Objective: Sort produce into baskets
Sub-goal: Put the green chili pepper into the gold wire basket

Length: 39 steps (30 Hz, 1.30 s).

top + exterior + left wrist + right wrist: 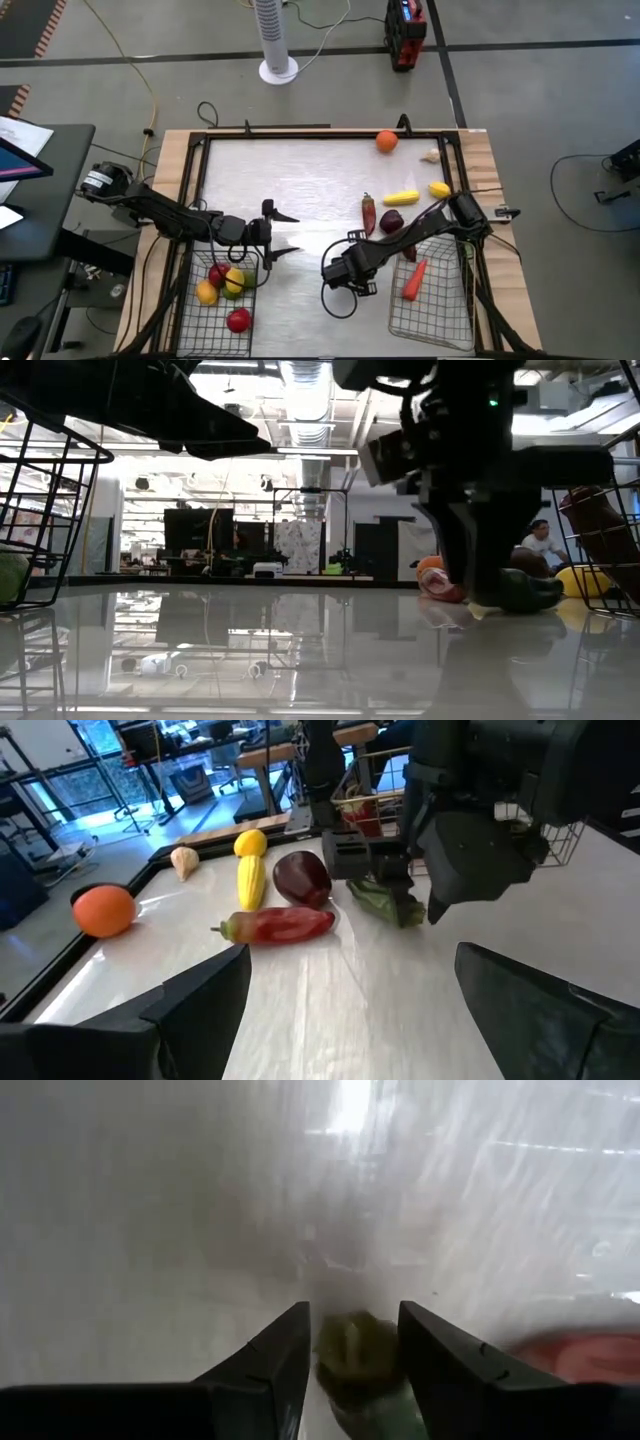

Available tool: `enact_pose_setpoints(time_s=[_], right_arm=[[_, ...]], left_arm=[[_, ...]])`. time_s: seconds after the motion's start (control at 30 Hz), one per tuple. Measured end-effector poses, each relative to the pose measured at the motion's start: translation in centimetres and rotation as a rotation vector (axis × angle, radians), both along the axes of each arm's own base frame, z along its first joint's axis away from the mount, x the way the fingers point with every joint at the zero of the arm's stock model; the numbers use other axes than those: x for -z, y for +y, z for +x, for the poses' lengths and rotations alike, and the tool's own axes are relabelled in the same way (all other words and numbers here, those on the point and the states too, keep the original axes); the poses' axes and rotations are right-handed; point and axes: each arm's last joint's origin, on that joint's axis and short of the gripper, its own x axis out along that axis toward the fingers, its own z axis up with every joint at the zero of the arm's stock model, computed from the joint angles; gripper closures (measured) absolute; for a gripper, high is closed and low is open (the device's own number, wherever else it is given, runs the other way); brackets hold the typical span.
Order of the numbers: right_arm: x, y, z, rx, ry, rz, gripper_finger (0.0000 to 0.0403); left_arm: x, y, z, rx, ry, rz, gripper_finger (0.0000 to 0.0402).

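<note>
My right gripper [345,272] points down at the table's middle, between the two wire baskets, and is closing on a green cucumber [355,1355]. The cucumber also shows in the left wrist view [385,903] and in the low view [525,592]; the gripper hides it in the high view. My left gripper [288,233] hangs open and empty above the table, just right of the left basket [185,300]. A red pepper [369,212], plum [391,221], corn [401,198], lemon [439,189], orange [386,141] and garlic [430,155] lie on the table. My right gripper has one end of the cucumber [345,1342] between its two fingers, coming from above and pointing down. The rest of the cucumber sticks out sideways past the fingers [470,575] and lies low at the table top [530,598].
The left basket holds apples [238,320], a lemon [206,293] and a lime [232,290]. The right basket [445,320] holds a carrot [415,280]. A raised frame [300,134] borders the table. Bare table lies between the grippers and the far edge.
</note>
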Motion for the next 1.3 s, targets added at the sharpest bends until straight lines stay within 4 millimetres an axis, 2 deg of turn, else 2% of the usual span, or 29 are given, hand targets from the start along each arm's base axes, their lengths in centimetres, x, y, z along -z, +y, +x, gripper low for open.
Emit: enact_pose_setpoints(time_s=[0.2,0.47,0.73,0.83,1.0,1.2,1.3], right_arm=[[0.2,0.0,-0.1,0.003,0.001,-0.004,0.0263],[0.2,-0.2,-0.3,0.003,0.027,-0.015,0.0368],[-0.4,-1.4,0.2,0.036,0.032,-0.018,0.0371],[-2.0,-2.0,0.9,0.040,0.021,-0.037,0.0371],[-6.0,-2.3,1.9,0.031,-0.009,-0.033,0.0371],[-11.2,-2.5,1.8,0.071,-0.046,-0.049,0.0371],[-13.6,-2.2,1.9,0.079,-0.126,-0.048,0.0371]], left_arm=[[0.0,0.0,0.0,0.000,0.000,0.000,0.0060],[0.0,0.0,0.0,0.000,-0.002,0.003,0.0060],[0.0,0.0,0.0,0.000,-0.002,0.003,0.0060],[0.0,0.0,0.0,-0.001,-0.003,0.003,0.0060],[0.0,0.0,0.0,-0.011,-0.004,0.005,0.0060],[0.1,0.0,0.0,-0.011,0.011,0.010,0.0060],[0.1,0.0,0.0,-0.011,0.013,0.010,0.0060]])
